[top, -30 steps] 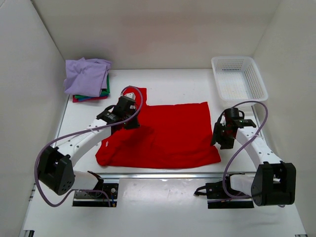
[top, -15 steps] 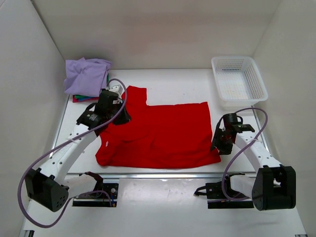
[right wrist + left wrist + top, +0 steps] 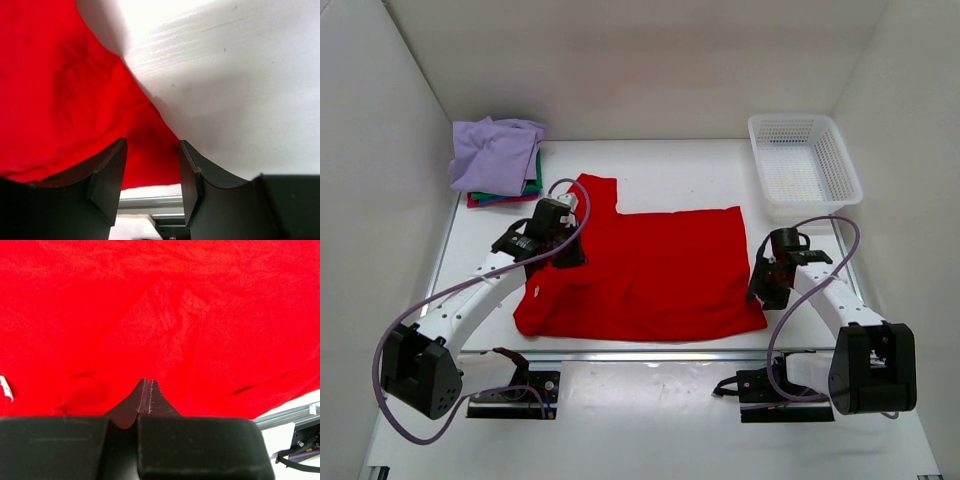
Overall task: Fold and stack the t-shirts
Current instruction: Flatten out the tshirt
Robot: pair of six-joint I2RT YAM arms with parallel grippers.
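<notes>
A plain bright red t-shirt lies spread flat in the middle of the table. My left gripper is over its upper left part, near the sleeve. In the left wrist view the jaws are pressed together well above the red cloth, with no cloth seen between them. My right gripper is at the shirt's near right corner. In the right wrist view it is open, with the red corner lying between and beyond the fingers. A stack of folded t-shirts, lavender on top of green and red, sits at the back left.
A white mesh basket stands at the back right. White walls close in the table on three sides. A metal rail runs along the near edge, just in front of the shirt's hem.
My left arm swung out to the left and back, then came in over the shirt's upper left again. My right gripper shifted slightly toward the shirt's near right corner. The shirt lies as before.
</notes>
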